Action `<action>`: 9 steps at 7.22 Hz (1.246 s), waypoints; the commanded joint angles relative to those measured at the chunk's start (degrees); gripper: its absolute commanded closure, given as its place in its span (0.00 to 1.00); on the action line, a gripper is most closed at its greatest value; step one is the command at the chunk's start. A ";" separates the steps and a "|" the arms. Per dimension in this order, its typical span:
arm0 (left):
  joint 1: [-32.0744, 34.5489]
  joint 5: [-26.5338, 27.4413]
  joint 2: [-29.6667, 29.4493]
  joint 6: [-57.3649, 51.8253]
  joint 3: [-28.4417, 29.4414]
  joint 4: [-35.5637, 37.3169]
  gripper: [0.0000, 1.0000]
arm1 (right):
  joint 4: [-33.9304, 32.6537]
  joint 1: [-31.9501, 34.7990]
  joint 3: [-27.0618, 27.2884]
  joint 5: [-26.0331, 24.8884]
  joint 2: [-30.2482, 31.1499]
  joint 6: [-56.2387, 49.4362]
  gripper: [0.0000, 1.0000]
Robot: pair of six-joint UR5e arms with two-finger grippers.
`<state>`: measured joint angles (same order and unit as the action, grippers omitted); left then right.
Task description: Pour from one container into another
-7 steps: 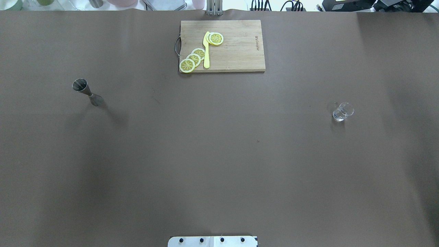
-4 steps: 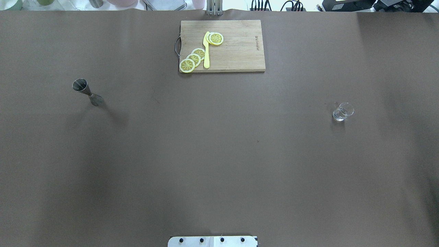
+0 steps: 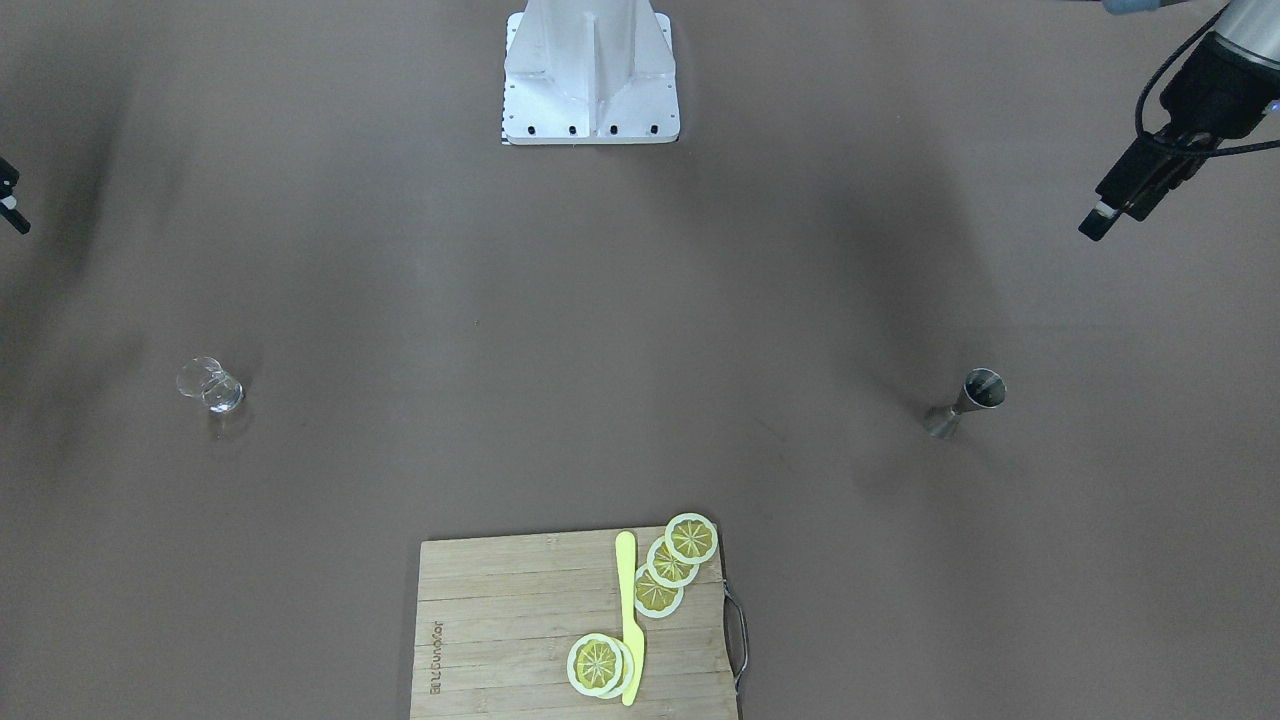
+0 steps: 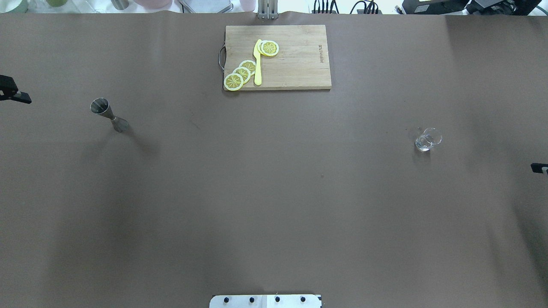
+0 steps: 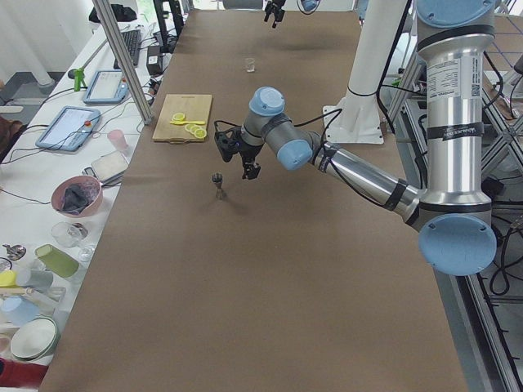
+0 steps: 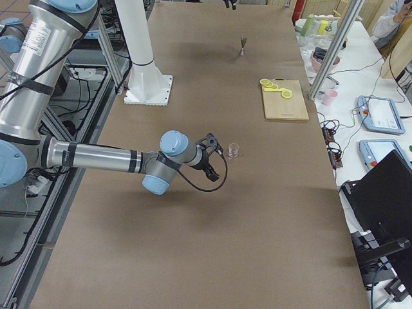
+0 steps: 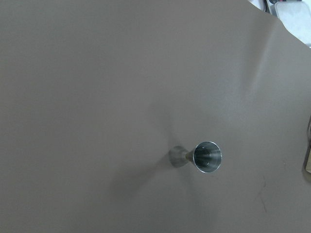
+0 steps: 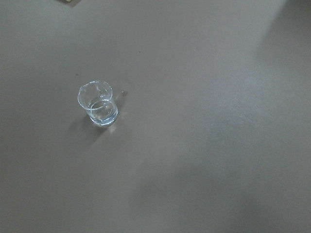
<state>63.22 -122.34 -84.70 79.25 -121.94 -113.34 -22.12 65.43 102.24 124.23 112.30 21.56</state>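
A steel jigger (image 4: 109, 114) stands upright on the left half of the brown table, also seen from above in the left wrist view (image 7: 204, 158). A small clear glass beaker (image 4: 427, 139) with a little liquid stands on the right half and shows in the right wrist view (image 8: 98, 104). My left gripper (image 4: 15, 92) hangs at the overhead picture's left edge, well left of the jigger, open and empty. Only the tip of my right gripper (image 4: 540, 168) shows at the right edge, right of the beaker; in the exterior right view (image 6: 212, 161) its fingers stand apart, empty.
A wooden cutting board (image 4: 299, 72) lies at the far middle with lemon slices (image 4: 242, 73) and a yellow knife (image 4: 257, 64) on it. The robot's base plate (image 4: 265, 300) sits at the near edge.
Both grippers have come into the overhead view at the left and right picture edges. The jigger and beaker have not moved.
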 commanded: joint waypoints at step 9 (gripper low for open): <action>-32.63 63.13 -4.56 1.60 5.45 -3.02 0.03 | 1.98 -6.63 -4.15 0.32 -3.05 -9.40 0.00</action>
<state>32.38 -66.37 -86.51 80.75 -119.24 -116.34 -20.39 59.06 98.35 125.06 109.23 14.76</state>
